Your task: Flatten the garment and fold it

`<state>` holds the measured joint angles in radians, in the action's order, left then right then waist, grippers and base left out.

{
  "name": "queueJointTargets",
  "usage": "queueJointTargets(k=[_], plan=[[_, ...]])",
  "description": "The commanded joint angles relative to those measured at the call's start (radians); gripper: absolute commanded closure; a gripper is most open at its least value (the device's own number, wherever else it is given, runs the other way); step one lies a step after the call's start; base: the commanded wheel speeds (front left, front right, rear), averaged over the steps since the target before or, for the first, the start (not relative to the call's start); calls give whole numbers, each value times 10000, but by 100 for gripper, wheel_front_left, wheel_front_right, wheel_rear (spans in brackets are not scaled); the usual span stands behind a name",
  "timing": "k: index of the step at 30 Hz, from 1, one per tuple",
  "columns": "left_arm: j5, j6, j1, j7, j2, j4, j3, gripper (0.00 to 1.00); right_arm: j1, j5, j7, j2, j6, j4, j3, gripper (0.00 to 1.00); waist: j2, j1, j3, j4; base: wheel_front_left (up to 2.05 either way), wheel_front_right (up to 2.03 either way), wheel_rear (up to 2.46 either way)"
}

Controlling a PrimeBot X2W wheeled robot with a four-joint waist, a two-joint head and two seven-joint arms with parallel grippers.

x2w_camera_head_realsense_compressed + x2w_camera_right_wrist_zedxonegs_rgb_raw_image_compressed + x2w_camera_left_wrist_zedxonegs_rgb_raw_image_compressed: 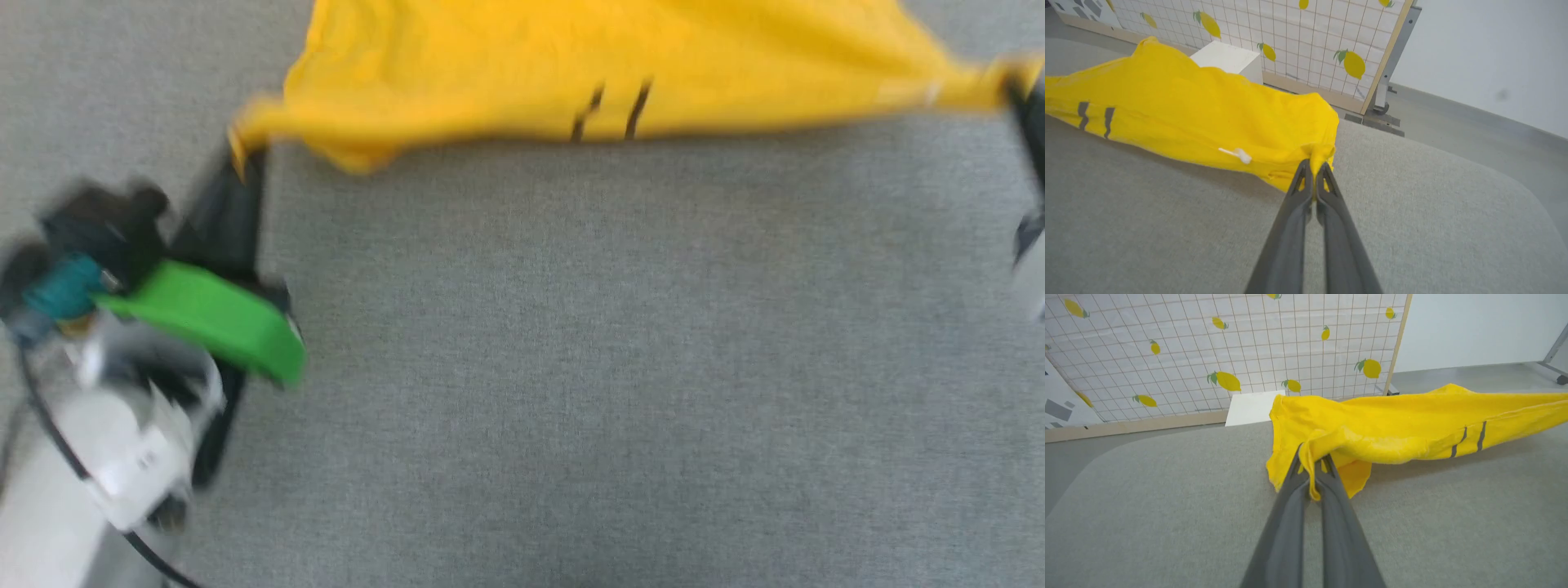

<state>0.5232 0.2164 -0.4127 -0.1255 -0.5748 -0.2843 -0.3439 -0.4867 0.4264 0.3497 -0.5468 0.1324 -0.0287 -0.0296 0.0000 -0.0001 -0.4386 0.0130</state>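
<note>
Tightly closed, the left gripper pinches one bunched corner of the garment and the right gripper pinches the opposite corner — the yellow cloth stretches between them, near edge raised off the grey surface. Two dark stripes mark that edge; beyond stand a white box and a lemon-print screen.

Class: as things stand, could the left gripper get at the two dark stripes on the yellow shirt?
Probably not: the left gripper is shut on an edge of the shirt. Nothing blocks the stripes, but it must let go first.
</note>
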Motion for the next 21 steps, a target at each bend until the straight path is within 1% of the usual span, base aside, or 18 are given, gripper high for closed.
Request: queueJointTargets(k=[1, 5, 7, 10, 16, 21], plan=[[179, -50, 496, -156, -138, -66, -131, 100, 529, 86, 115, 130, -17, -194, 110, 100, 0, 1, 505, -26, 0, 0, 0], [450, -298, 1788, -899, -487, -139, -819, 100, 2041, 201, 470, 422, -17, -546, 246, 100, 0, 1, 1039, -4, 0, 0, 0], [672, -421, 2324, -1324, -669, -133, -1099, 100, 2692, 231, 629, 448, -17, -660, 201, 100, 0, 1, 1271, 17, 0, 0, 0], [1026, -489, 3074, -1965, -915, -120, -1440, 100, 3587, 261, 806, 417, -17, -783, 162, 100, 0, 1, 1593, 44, 0, 0, 0], [1839, -289, 4475, -3175, -1294, -233, -1887, 100, 5305, 414, 1080, 542, -17, -833, 519, 100, 0, 1, 2145, 159, 0, 0, 0], [2323, 41, 5474, -3969, -1548, -369, -2195, 100, 6774, 567, 1595, 693, -17, -937, 656, 100, 0, 1, 2581, 161, 0, 0, 0]])
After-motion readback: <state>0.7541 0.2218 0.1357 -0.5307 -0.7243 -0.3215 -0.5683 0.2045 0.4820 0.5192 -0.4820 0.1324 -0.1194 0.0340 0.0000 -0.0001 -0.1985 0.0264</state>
